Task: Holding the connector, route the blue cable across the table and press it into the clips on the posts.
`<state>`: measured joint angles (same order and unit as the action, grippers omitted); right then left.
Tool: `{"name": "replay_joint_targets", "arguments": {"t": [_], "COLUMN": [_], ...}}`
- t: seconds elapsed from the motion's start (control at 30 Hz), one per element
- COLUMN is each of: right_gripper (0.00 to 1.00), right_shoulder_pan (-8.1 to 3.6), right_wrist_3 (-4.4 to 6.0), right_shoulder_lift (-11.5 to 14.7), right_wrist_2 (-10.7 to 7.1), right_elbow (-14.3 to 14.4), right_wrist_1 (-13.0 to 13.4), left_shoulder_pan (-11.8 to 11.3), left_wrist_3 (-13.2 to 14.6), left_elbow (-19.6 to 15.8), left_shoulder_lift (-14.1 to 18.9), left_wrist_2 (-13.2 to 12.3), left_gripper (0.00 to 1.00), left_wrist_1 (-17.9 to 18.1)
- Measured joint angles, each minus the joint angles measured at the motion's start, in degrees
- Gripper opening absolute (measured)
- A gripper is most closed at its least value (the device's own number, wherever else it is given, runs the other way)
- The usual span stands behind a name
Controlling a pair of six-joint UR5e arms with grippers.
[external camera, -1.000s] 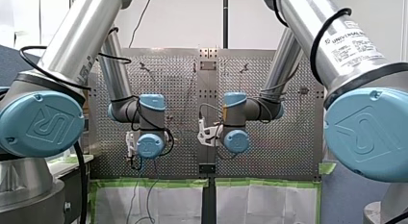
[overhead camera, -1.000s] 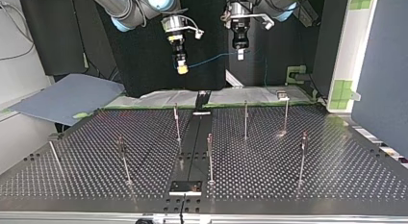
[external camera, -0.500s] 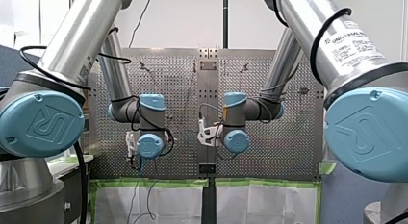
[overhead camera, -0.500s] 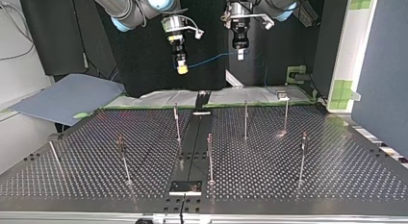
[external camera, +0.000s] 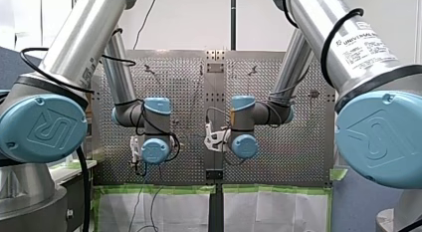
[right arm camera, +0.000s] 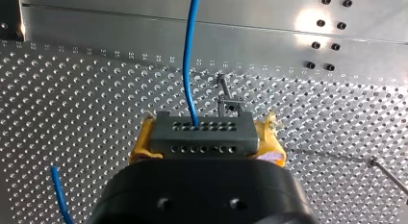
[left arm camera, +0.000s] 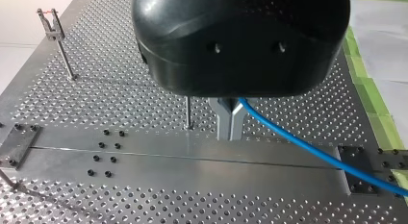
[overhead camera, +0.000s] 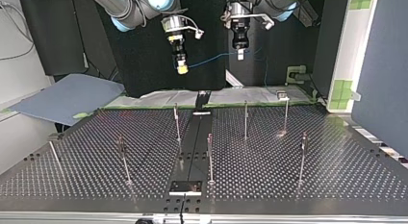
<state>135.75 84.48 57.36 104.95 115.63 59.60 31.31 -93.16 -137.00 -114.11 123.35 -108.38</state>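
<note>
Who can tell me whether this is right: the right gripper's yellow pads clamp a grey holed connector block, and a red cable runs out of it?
Not quite: the cable is blue, not red, as the right wrist view shows. The right gripper's yellow pads do clamp the grey connector block.

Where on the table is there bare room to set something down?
In the top view, the table is bare at its near right: between the near middle post and the rightmost post, and from that post to the edge. Far posts stand closer together.
</note>
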Motion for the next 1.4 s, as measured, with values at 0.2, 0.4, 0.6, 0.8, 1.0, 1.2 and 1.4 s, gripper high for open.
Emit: {"name": "replay_joint_targets", "arguments": {"t": [0.2, 0.4, 0.6, 0.8, 1.0, 1.2, 1.4], "right_gripper": [0.00, 0.00, 0.00, 0.00, 0.00, 0.00, 0.00], "right_shoulder_pan": [0.00, 0.00, 0.00, 0.00, 0.01, 1.33, 1.64], "right_wrist_3": [0.00, 0.00, 0.00, 0.00, -0.02, -0.39, -0.43], "right_shoulder_lift": [0.00, 0.00, 0.00, 0.00, -0.01, -1.97, -5.10], "right_wrist_2": [0.00, 0.00, 0.00, 0.00, 0.01, 0.08, 0.09], "right_elbow": [0.00, 0.00, 0.00, 0.00, -0.04, -1.10, -1.30], "right_wrist_1": [0.00, 0.00, 0.00, 0.00, -0.02, -1.97, -4.18], "left_shoulder_pan": [0.00, 0.00, 0.00, 0.00, 0.00, 0.00, 0.00], "left_wrist_3": [0.00, 0.00, 0.00, 0.00, 0.06, 0.09, 0.09], "left_elbow": [0.00, 0.00, 0.00, 0.00, 0.00, 0.00, 0.00], "left_shoulder_lift": [0.00, 0.00, 0.00, 0.00, 0.00, 0.00, 0.00], "left_wrist_2": [0.00, 0.00, 0.00, 0.00, 0.00, 0.00, 0.00], "left_gripper": [0.00, 0.00, 0.00, 0.00, 0.00, 0.00, 0.00], "left_wrist_1": [0.00, 0.00, 0.00, 0.00, -0.06, -0.08, -0.09]}}
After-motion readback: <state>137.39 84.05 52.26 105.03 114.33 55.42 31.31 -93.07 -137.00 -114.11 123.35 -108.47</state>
